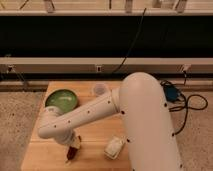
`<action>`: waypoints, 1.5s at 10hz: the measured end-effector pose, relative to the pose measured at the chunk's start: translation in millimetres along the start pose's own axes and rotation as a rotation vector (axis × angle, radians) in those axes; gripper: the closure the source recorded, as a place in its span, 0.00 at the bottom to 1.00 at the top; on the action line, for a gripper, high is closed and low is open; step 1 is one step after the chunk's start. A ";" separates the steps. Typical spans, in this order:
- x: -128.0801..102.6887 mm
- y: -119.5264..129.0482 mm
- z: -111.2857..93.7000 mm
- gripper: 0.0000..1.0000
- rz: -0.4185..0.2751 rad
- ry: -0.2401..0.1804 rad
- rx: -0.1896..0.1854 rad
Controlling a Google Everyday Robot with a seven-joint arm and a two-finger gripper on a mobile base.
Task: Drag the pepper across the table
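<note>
Reaching down at the near edge of the table [95,137], the gripper [74,146] sits right over the pepper [71,154], a small dark red shape at about 7 o'clock on the planks; whether it grips the pepper I cannot tell. At 5 o'clock lies a pale crumpled object [114,147]. Farther back, a green bowl [61,99] rests at 10 o'clock, with a clear cup [99,89] near 12 o'clock.

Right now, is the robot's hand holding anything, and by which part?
It cannot be told. The hand is down at the pepper near the front edge of the table, but the arm hides whether it grips it.
</note>
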State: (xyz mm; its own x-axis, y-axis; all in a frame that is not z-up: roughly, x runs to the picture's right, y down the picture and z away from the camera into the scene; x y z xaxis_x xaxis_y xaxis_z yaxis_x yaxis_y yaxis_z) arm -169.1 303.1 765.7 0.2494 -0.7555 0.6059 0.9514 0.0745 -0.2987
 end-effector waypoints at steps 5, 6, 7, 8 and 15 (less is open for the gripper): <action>35.1 34.7 2.2 0.96 0.030 0.001 0.006; 36.4 36.4 2.1 0.96 0.031 0.000 0.008; 36.9 37.0 1.0 0.96 0.031 0.002 0.010; 37.1 38.9 1.6 0.96 0.035 0.002 0.008; 45.2 57.1 -2.6 0.96 0.059 0.003 0.010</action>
